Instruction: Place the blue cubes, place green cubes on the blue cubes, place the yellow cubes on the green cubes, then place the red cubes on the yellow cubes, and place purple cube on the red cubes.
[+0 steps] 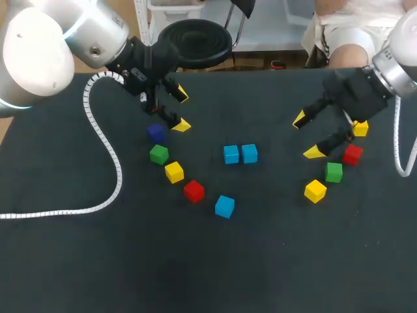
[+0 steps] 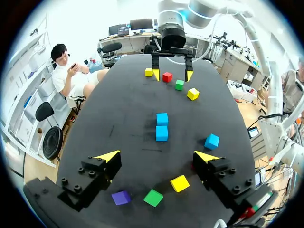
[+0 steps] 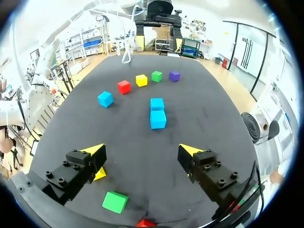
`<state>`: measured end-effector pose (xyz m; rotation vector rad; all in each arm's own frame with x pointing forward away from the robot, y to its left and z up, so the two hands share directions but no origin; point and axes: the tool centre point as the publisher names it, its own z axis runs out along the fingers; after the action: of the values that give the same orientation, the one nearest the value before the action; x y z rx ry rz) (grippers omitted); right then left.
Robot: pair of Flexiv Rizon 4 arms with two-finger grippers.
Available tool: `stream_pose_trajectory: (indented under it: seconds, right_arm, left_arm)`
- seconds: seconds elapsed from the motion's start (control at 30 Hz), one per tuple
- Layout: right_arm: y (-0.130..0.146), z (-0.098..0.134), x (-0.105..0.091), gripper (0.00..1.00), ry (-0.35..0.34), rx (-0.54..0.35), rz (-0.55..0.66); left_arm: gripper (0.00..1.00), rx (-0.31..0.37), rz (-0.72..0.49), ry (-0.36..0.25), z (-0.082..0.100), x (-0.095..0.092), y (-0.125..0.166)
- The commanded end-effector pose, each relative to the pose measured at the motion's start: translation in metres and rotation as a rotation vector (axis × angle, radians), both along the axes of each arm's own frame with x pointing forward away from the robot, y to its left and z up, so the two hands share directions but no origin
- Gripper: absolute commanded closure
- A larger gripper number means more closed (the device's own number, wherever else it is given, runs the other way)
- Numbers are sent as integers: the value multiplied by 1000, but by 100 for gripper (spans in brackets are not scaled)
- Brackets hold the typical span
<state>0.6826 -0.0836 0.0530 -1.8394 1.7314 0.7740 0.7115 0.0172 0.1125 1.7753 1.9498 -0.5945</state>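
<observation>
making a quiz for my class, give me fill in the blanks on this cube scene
1. In all there are ___ blue cubes on the table.
2. The cube closest to the left gripper is ___.
3. The right gripper is ___, with nothing between its fingers.

Missing words: three; purple; open

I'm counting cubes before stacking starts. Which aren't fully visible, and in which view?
Head view: back yellow cube partly behind the right end effector.
Right wrist view: right red cube cut off at the rim; front yellow cube half behind that end effector.
Left wrist view: left red cube nearly hidden behind the left end effector.
</observation>
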Motion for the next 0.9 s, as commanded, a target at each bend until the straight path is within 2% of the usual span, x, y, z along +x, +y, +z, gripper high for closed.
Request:
stream_pose_trajectory:
  seconds: [0.03,0.1,0.17,0.2,0.27,0.37,0.53,0.73,0.83,0.9]
  right_arm:
    - [0,0,-1,0,-3,1,-2]
    - [0,0,-1,0,-3,1,-2]
    - [0,0,-1,0,-3,1,-2]
    - [0,0,-1,0,-3,1,-2]
    - [0,0,-1,0,-3,1,-2]
    - [0,0,-1,0,-3,1,-2]
    - [0,0,-1,0,-3,1,-2]
    - [0,0,-1,0,-3,1,-2]
    - [0,0,-1,0,-3,1,-2]
    - [0,0,-1,0,-3,1,-2]
  left_arm:
    - [0,4,-1,3,0,2,0]
    - [0,4,-1,3,0,2,0]
    - [0,17,-47,-35,10,-9,2]
    - [0,38,-81,-50,13,-18,2]
    - [0,133,-123,-101,13,-38,1]
    - [0,203,-181,-118,8,-63,4]
    - [0,238,-171,-61,-5,-90,17]
    - [0,182,-146,49,-20,-111,25]
    - [0,166,-159,99,-26,-123,19]
    - [0,185,-198,89,-27,-134,11]
